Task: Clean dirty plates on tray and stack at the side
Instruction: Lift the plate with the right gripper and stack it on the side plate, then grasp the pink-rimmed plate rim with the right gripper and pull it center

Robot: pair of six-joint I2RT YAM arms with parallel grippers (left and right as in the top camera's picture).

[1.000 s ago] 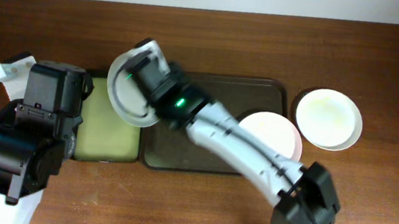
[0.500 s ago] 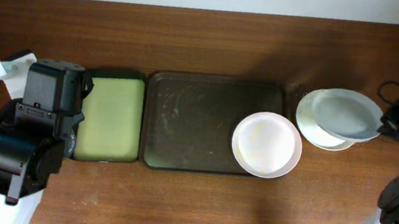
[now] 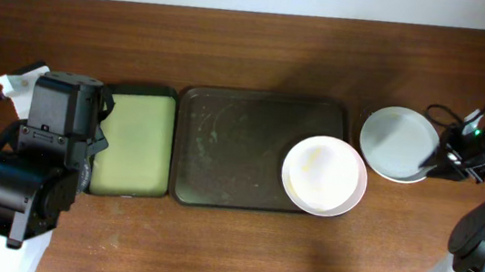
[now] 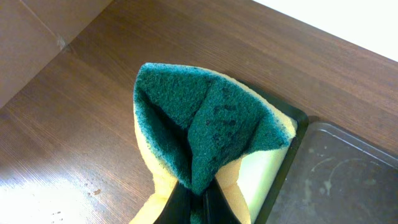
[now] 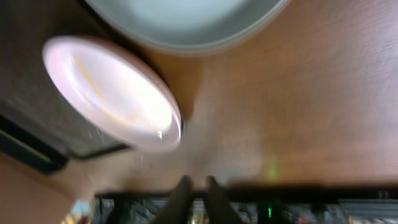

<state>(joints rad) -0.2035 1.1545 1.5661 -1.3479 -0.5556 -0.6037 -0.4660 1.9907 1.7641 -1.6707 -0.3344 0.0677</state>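
The dark brown tray [image 3: 240,154] lies mid-table. A pinkish-white plate [image 3: 323,175] with a yellowish smear sits on its right end and also shows in the right wrist view [image 5: 112,93]. A pale blue-grey plate [image 3: 396,140] lies stacked on a cream-white plate [image 3: 396,177] right of the tray. It also shows in the right wrist view [image 5: 186,18]. My right gripper [image 3: 431,165] is at the stack's right edge; its fingers [image 5: 196,186] are together and empty. My left gripper [image 4: 199,202] is shut on a green and yellow sponge [image 4: 205,124], hidden under the arm in the overhead view.
A smaller black tray with a yellow-green inside [image 3: 135,142] lies just left of the brown tray. The left arm's body [image 3: 33,167] fills the table's left end. The right arm's cable and links stand at the far right edge.
My right arm swung from over the brown tray's left end to the far right with the blue-grey plate. The plate now lies on the cream-white plate, and the gripper has let go.
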